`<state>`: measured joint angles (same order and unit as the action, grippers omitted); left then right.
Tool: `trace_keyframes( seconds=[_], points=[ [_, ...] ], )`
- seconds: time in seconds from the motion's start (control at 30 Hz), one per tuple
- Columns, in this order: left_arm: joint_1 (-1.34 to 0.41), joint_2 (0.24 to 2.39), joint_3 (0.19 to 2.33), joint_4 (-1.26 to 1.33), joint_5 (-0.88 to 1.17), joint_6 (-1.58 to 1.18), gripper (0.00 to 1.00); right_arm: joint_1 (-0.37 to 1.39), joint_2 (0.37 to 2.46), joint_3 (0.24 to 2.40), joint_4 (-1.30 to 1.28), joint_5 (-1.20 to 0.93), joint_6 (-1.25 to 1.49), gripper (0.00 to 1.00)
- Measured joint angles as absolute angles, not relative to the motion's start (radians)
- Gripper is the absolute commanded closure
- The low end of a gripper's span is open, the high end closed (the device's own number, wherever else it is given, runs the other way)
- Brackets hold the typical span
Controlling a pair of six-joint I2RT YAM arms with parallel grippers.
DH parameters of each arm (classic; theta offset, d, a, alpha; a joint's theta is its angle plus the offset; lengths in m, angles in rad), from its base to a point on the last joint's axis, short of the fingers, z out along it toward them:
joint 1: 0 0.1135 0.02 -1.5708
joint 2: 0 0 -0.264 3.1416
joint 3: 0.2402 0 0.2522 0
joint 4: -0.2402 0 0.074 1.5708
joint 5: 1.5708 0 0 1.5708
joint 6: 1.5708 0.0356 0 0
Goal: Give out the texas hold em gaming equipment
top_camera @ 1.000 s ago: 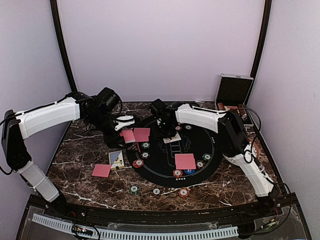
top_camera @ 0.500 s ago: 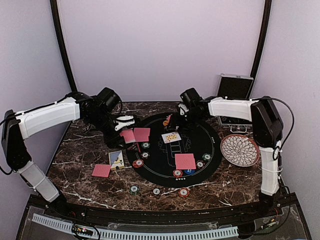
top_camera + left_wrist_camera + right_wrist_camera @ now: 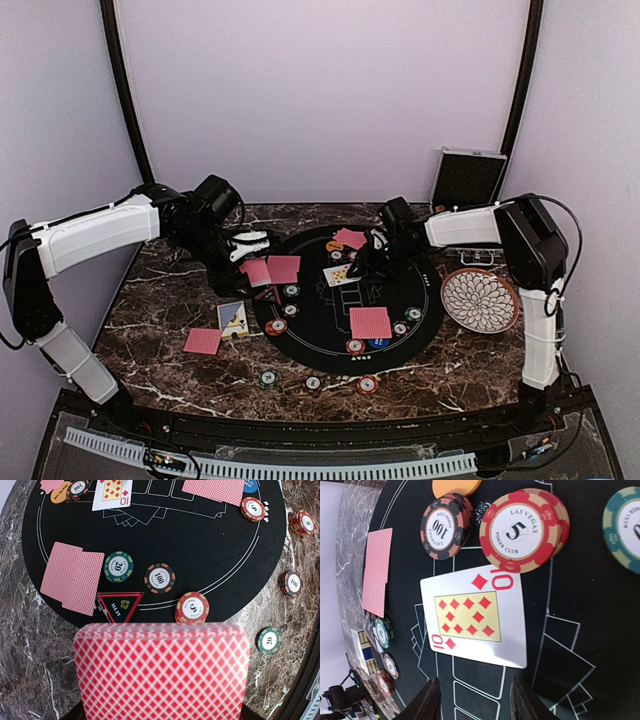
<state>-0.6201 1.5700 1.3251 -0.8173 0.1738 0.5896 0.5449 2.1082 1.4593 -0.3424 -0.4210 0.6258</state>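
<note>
Back from the far side, where a red-backed card (image 3: 350,238) now lies, my right claw (image 3: 476,687) hangs released beside the ten of diamonds (image 3: 472,615), my left claw (image 3: 255,243) clenches the deck (image 3: 161,672), so I'd descend clear of the red chip (image 3: 524,529).

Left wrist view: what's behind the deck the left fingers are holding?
Just beyond the deck sit the ALL IN triangle and a red 5 chip stack, at the black mat's rim. Anything on the marble beneath the deck is covered.

blurred red card back (image 3: 161,672), perhaps a deck, cut off below.
</note>
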Motion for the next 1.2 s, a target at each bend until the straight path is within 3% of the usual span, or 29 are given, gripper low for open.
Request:
trace_keyframes(
  seconds=[0.9,1.2],
  points=[
    [-0.620,1.570,1.325,-0.817,0.175,0.590,1.00,0.587,2.238,1.551,-0.170,-0.554,0.746,0.56],
    [-0.620,1.570,1.325,-0.817,0.175,0.590,1.00,0.587,2.140,1.412,-0.156,-0.564,0.780,0.55]
  ],
)
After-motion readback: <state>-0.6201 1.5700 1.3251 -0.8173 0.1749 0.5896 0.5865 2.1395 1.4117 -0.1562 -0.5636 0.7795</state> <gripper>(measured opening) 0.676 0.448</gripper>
